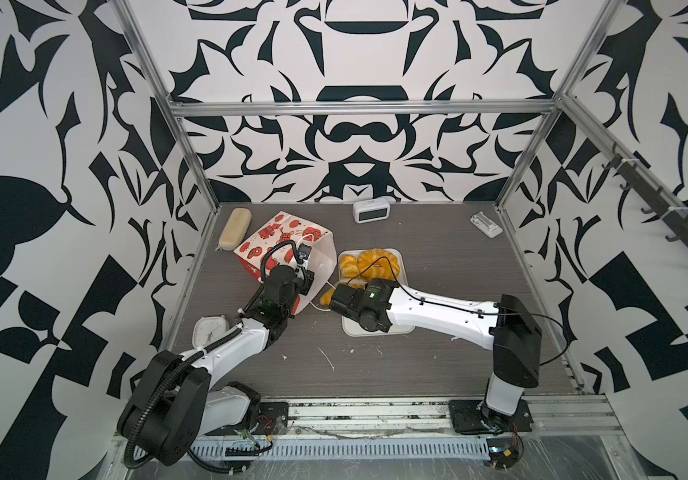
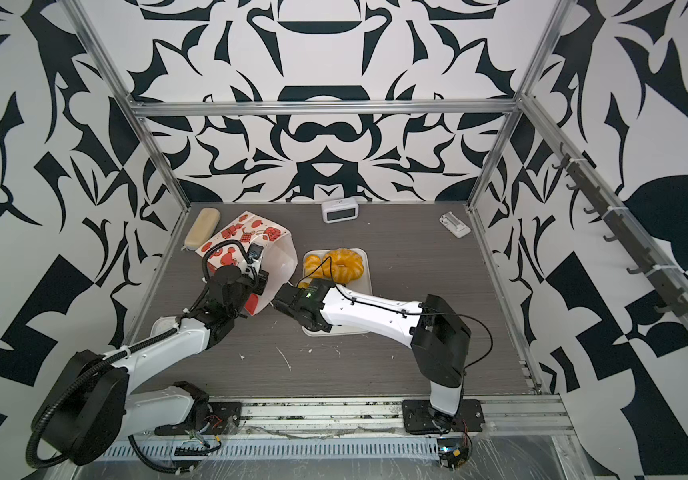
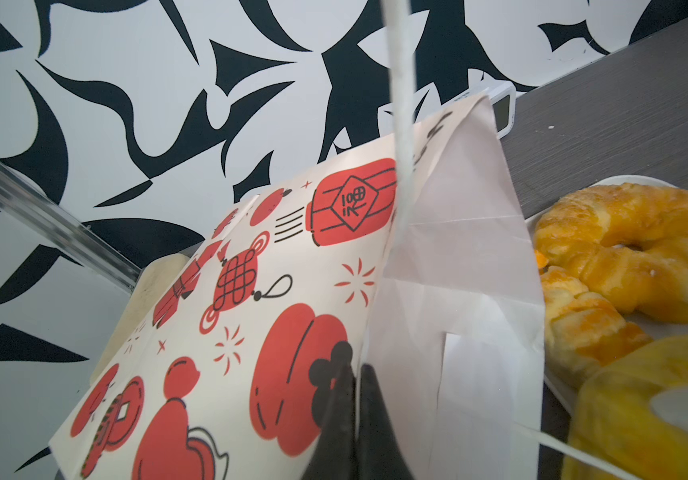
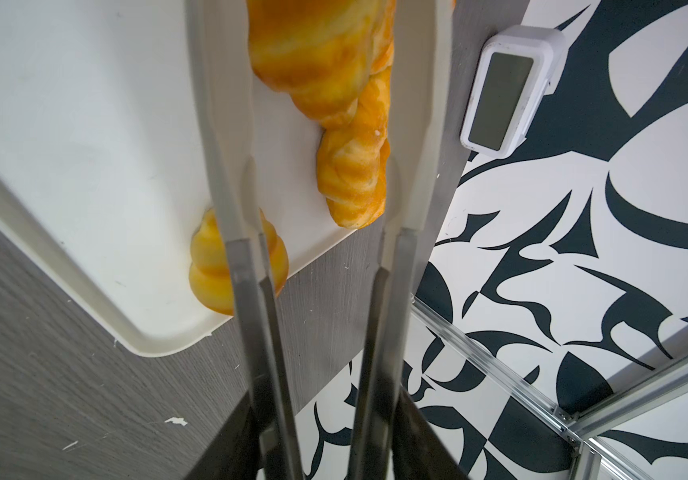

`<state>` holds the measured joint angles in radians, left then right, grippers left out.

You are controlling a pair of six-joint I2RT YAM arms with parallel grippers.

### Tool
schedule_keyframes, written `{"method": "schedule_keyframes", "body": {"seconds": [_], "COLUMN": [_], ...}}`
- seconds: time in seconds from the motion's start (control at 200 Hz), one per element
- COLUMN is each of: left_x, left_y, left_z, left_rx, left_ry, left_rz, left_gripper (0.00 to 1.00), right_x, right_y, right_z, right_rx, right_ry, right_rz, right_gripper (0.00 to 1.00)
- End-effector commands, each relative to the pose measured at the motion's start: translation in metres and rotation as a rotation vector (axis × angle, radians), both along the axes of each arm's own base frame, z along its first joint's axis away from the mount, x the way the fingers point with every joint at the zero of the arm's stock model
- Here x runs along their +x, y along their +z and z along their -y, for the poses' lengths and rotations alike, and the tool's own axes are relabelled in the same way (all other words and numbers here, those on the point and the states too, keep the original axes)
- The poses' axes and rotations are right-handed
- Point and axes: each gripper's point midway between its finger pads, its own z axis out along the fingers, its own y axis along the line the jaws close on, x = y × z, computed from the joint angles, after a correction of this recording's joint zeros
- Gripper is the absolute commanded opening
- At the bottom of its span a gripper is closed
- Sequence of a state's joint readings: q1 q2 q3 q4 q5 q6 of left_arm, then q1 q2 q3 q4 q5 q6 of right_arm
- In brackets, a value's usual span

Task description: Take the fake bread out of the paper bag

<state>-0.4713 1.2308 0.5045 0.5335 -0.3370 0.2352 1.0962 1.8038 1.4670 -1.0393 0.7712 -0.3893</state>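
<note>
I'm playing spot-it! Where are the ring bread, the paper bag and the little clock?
ring loaf [image 3: 666, 270], left wrist view, on its crust.
paper bag [image 1: 276, 239], in a top view, on its printed side.
digital clock [image 1: 369, 212], in a top view, on its screen.

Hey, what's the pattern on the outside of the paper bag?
The paper bag is white with red-orange lanterns, knots and round shapes outlined in black. It shows best in the left wrist view.

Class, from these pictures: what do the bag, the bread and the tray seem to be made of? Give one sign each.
Bag: paper, matte; sharp creases and thin folded edges.
Bread: likely foam or soft plastic, glossy; even painted orange sheen.
Tray: probably plastic, smooth and off-white; moulded rounded rim, slightly scuffed.
</note>
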Motion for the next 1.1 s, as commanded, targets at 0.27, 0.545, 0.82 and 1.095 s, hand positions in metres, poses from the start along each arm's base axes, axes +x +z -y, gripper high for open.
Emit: {"method": "schedule_keyframes", "body": {"seconds": [0.27,0.545,0.82,1.095], "left_x": [0.003,0.001,0.0,0.0], "left_y": [0.012,0.015,0.016,0.015], "left_z": [0.001,0.0,-0.002,-0.002], "left_rx": [-0.031,-0.031,-0.032,-0.032], "left_ry": [-0.001,0.002,0.005,0.007], "left_rz": [0.029,0.036,0.04,0.04], "left_gripper": [0.04,0.04,0.04,0.04], "right_x": [-0.007,-0.011,-0.014,-0.015], "right_y": [-0.002,-0.014,-0.015,-0.006], "right_z": [0.017,0.018,0.022,0.028], "right_rx": [0.078,0.05,0.02,0.02], "right_ry": [-0.12,-0.142,-0.159,-0.165], "right_rz": [-0.101,-0.198,-0.228,-0.213], "right_gripper": [0.47,0.44,0.3,0.22]}}
